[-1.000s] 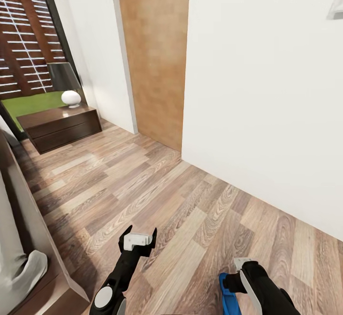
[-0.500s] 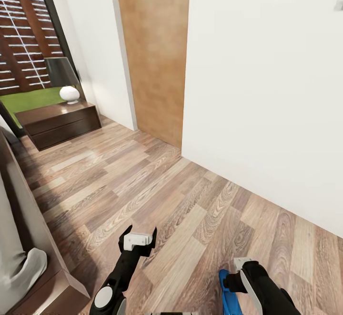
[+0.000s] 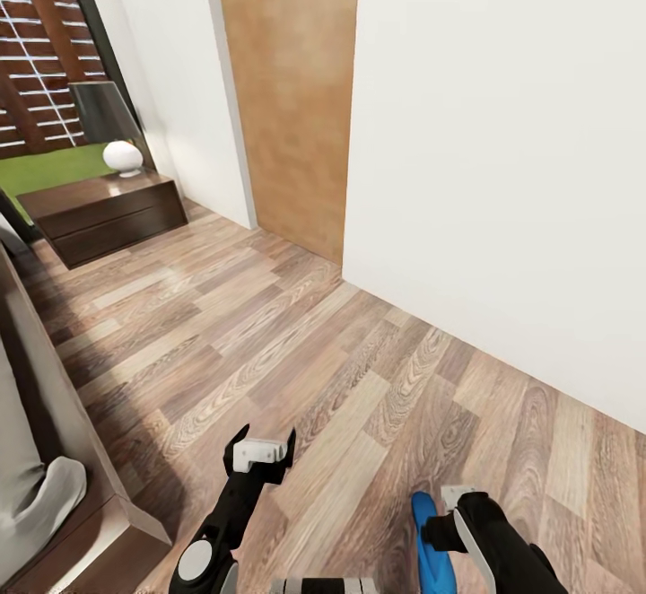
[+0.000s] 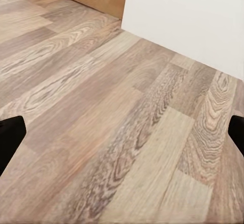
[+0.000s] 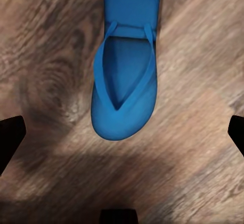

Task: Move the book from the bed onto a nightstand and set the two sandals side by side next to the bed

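Stretching ahead of the robot, the wood-plank floor (image 3: pixel 296 352) lies open from the bed (image 3: pixel 54 450) at the head view's left edge to the white wall (image 3: pixel 502 172) at its right, with a brown door (image 3: pixel 287 100) set in the corner beyond. A dark nightstand (image 3: pixel 99 213) bearing a lamp (image 3: pixel 112 127) stands at the far left, against the window (image 3: pixel 36 65), well apart from both arms.

The left gripper (image 3: pixel 260 455) hangs over bare planks, its fingers spread wide with nothing between them; the left wrist view looks across clear boards running to the foot of the wall.

The right gripper (image 3: pixel 449 522) hovers just above a blue sandal (image 5: pixel 127 76) lying flat on the floor; its fingers stand wide at either side of the right wrist view, apart from the sandal. In the head view the sandal (image 3: pixel 431 549) lies just beside that gripper, near the lower edge, well away from the bed frame. The book and the second sandal cannot be made out.

Against half a second ago, the whole head view has shifted: nightstand and lamp sit higher and further left, the sandal sits higher too, and the grippers hold their places in the picture.
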Available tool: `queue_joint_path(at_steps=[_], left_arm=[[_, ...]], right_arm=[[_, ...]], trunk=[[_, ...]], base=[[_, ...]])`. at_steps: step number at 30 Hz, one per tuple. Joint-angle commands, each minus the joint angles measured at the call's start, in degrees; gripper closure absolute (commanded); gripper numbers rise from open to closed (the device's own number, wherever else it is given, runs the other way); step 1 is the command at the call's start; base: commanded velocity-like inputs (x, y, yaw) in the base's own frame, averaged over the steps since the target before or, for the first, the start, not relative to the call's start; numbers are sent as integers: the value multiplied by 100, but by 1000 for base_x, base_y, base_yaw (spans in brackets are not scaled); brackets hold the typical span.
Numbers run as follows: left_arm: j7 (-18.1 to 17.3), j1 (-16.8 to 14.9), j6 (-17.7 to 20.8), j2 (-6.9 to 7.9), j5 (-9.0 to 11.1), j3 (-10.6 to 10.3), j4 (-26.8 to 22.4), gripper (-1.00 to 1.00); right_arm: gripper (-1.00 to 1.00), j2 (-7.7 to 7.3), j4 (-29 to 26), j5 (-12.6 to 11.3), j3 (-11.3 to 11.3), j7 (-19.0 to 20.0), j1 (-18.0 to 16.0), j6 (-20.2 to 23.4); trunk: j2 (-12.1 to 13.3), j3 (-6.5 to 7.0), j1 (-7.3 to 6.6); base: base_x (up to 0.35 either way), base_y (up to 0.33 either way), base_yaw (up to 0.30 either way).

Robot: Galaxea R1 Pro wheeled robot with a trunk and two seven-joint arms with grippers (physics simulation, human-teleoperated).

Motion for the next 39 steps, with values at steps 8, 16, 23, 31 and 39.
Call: queue_joint_path(at_steps=[8, 16, 23, 31, 39], left_arm=[[5, -5, -16, 0, -2, -2, 1, -100], [5, 1, -13, 0, -9, -2, 1, -100], [5, -2, -11, 1, -9, -2, 1, -100], [5, -2, -9, 4, -9, -2, 1, -100], [5, -2, -9, 2, -9, -2, 1, -100]], right_arm=[[-100, -4, -11, 9, 10, 10, -1, 29], [-100, -4, -6, 9, 10, 11, -1, 29], [-100, 3, -8, 9, 10, 11, -1, 29], [-100, 6, -5, 9, 10, 11, -1, 29], [-100, 16, -3, 12, 10, -9, 0, 17]], trunk=[[-13, -182, 19], [-23, -360, 40], [-33, -515, 58], [-43, -692, 79], [-54, -869, 99]], base=[[0, 0, 0], [0, 0, 0], [0, 0, 0], [0, 0, 0], [0, 0, 0]])
